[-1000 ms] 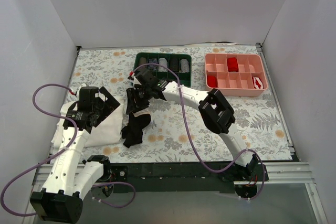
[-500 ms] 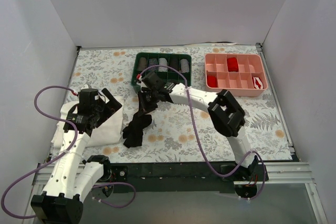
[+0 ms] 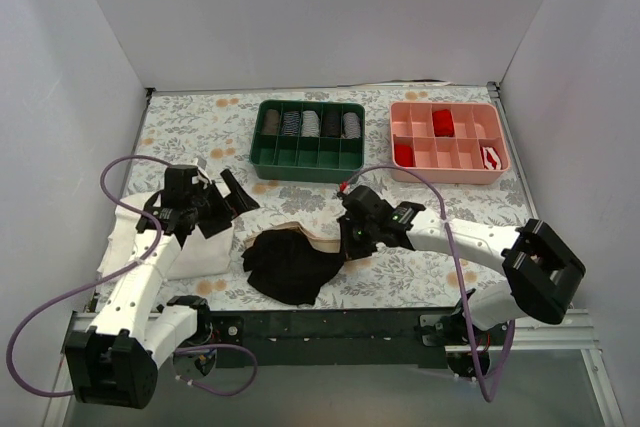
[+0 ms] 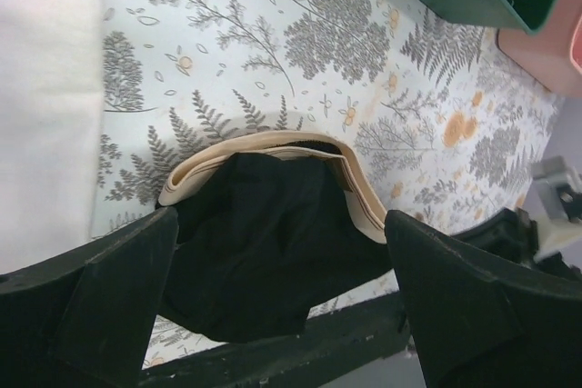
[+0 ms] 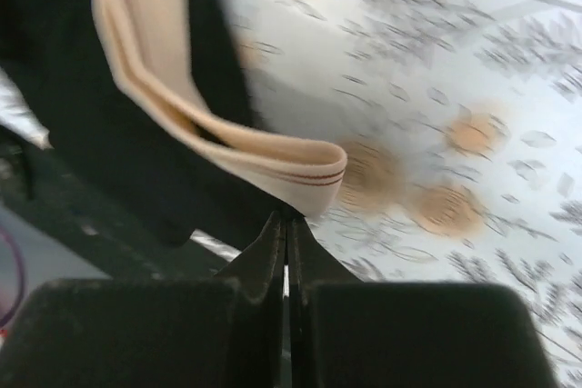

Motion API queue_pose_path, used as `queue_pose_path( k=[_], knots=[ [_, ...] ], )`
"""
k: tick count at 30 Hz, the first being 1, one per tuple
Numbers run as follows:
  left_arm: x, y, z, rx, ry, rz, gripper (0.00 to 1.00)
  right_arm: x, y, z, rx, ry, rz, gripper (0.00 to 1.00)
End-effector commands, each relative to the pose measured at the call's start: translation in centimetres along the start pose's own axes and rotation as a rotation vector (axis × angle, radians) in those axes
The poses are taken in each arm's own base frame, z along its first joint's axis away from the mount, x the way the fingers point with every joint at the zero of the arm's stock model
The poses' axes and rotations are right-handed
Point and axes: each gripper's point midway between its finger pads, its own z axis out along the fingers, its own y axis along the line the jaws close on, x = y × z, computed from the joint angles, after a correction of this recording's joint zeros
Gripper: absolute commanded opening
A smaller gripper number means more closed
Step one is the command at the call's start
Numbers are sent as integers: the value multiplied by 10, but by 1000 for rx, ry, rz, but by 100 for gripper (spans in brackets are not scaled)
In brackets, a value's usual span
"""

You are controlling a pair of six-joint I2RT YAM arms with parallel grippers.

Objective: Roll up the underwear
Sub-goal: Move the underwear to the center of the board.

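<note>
The underwear [image 3: 288, 265] lies crumpled near the table's front edge, black with a pale beige waistband [image 3: 318, 239] along its far side. My right gripper [image 3: 349, 241] is shut on the waistband's right end; in the right wrist view the closed fingertips [image 5: 287, 215] pinch the lower edge of the folded band [image 5: 273, 159]. My left gripper [image 3: 228, 207] hovers open to the left of the garment, holding nothing. In the left wrist view its wide-spread gripper [image 4: 280, 224] frames the underwear [image 4: 264, 252] below.
A white cloth [image 3: 192, 247] lies under the left arm at the table's left. A green tray [image 3: 262, 152] with several rolls and a pink tray [image 3: 470, 175] with small red rolls stand at the back. The black front rail [image 3: 330, 322] runs just in front of the underwear.
The right gripper shut on the waistband and dragged the underwear right and toward the front edge, where it now lies more spread out. The left gripper swung slightly right, still open.
</note>
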Motion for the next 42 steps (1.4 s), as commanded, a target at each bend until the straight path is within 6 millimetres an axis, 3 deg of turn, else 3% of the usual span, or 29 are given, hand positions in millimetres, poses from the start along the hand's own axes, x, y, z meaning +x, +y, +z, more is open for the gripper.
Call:
queue_pose_path(
  k=[1,5,8,12,14,17,18,21,23,27,32,36,42],
  knots=[
    [9,-17,14,113,99,46,98,-9,-36,-6,138,-81,76,1],
    [14,-8,29,76,166,61,98,-20,-71,-16,200,-119,151,1],
    [17,-12,37,113,199,70,98,-27,-91,-24,205,-148,179,1],
    [27,-21,52,147,267,69,98,-31,-101,-26,187,-126,163,1],
    [33,-25,61,153,294,67,98,-34,-103,-24,187,-110,148,1],
    [48,-46,68,212,331,106,98,-33,-97,-17,145,-77,123,1],
    [60,-50,72,205,359,136,98,-33,-97,-17,146,-72,119,1],
    [77,-50,78,146,383,177,98,-37,-97,-15,148,-63,114,1],
    [85,-36,78,94,379,167,97,-40,-95,-15,139,-62,110,1],
    [76,-14,72,6,276,192,96,-42,-95,-16,138,-64,106,1],
    [59,-9,57,-25,148,180,87,-44,-93,-17,129,-60,107,1],
    [66,5,58,-105,179,132,73,-45,-92,-18,125,-62,108,1],
    [86,15,59,-131,260,75,66,-48,-91,-19,123,-54,94,1]
  ],
)
